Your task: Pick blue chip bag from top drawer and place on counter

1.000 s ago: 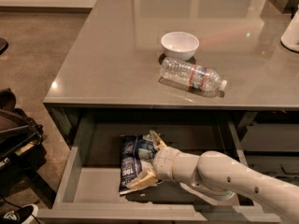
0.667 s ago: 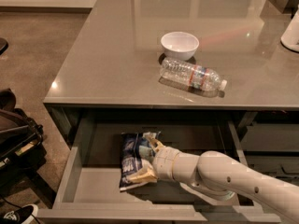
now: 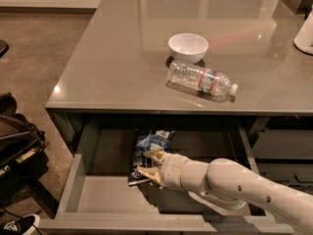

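One cream two-finger gripper (image 3: 148,164) is inside the wide shallow grey top drawer (image 3: 98,199). Crinkled dark-blue foil chip bag (image 3: 152,142) lies on the drawer floor right under its tip. Grasp state: cannot tell. Glossy grey-brown counter (image 3: 122,58) is above and beyond it.

Floor (image 3: 44,48): mottled brown-grey, hard finish, fills the left side.
Wall base (image 3: 49,3): pale strip along the top left edge.
Bench (image 3: 122,58): large, glossy grey-brown top with a thin dark edge; small bright glints and soft reflections on its surface.
Cabinet front (image 3: 281,146): dark recessed panels at right, under the bench.
Dark bag (image 3: 17,146): on the floor, left edge.
Shoe (image 3: 14,225): dark with white sole, bottom left corner.
End effector (image 3: 148,164): inside the open top drawer (image 3: 105,199).
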### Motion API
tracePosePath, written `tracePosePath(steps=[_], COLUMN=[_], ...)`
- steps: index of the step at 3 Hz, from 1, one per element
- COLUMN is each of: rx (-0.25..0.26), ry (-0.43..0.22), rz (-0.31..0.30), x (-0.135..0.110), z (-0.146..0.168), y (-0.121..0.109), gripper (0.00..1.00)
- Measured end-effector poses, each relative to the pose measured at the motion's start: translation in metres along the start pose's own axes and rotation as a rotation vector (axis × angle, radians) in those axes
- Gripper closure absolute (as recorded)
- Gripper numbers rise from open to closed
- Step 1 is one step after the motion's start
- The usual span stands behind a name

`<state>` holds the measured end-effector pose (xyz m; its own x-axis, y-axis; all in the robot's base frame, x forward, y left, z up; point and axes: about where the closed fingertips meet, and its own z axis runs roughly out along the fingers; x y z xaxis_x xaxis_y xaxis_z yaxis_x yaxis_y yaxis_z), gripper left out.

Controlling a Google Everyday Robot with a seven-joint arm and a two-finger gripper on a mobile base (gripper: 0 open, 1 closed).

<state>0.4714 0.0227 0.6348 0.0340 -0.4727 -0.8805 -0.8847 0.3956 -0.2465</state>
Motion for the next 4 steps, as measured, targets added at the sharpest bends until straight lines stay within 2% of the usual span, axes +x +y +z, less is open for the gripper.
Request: tracePosePath(steps=[1, 2, 3, 4], rx=[0.000, 0.000, 0.005, 0.024], ry=[0.000, 0.000, 0.007, 0.019], rz=[0.000, 0.000, -0.002, 0.014], x=[0.000, 0.000, -0.002, -0.026], z=[0.000, 0.000, -0.004, -0.034], y=[0.000, 0.000, 0.001, 0.008], gripper=[0.88, 1.00, 1.00, 1.00])
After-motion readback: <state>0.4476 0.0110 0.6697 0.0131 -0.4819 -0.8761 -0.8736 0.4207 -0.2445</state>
